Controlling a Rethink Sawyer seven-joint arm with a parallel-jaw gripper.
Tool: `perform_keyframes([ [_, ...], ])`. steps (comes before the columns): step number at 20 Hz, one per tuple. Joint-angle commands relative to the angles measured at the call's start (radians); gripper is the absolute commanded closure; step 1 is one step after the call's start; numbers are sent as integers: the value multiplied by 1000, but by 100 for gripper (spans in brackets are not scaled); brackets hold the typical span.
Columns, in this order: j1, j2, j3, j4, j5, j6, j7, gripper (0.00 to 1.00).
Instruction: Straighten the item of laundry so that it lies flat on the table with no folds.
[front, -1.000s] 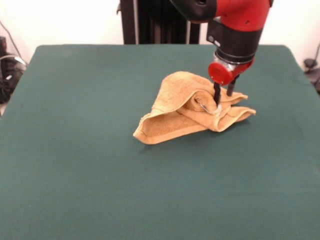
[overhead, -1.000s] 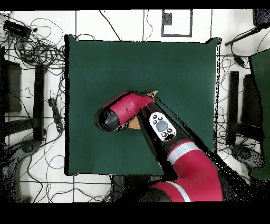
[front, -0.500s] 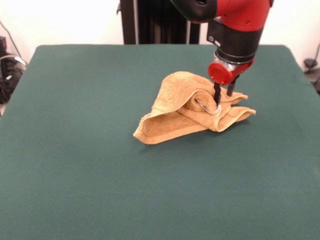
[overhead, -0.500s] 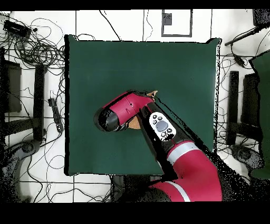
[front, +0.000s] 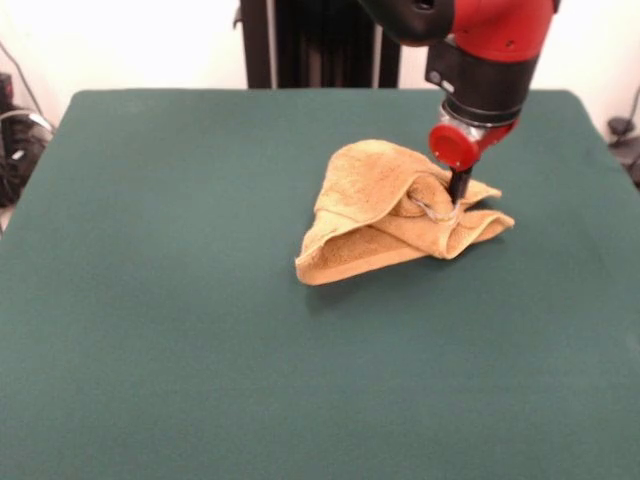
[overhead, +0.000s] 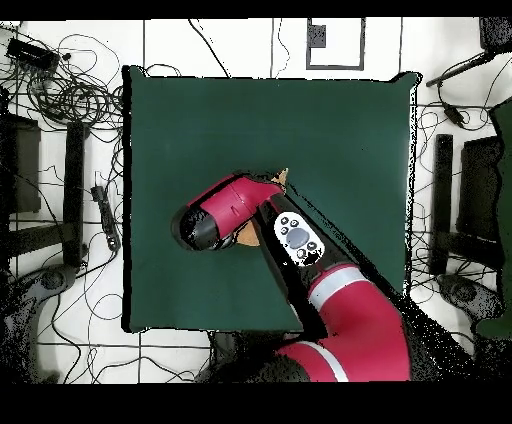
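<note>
Front view: the towel (front: 385, 215) is lying crumpled and folded on the table (front: 180, 300), right of centre. The gripper (front: 457, 203) is pinching a raised fold at its right side. Overhead, the arm is hiding nearly all the cloth.

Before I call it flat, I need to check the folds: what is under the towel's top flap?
Under the towel's raised top flap, more folded layers of it rest on the table. The claw grips there. Deeper layers are covered.
</note>
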Motion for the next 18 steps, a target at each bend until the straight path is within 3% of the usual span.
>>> perform_keyframes([
  [1, 41, 18, 13, 20, -47, -3, -116, 100],
  [12, 38, 12, 15, 21, -30, 17, -123, 100],
  [13, 32, 10, 16, 28, -26, 20, -128, 0],
  [18, -11, -16, 29, 79, -16, 38, -188, 0],
])
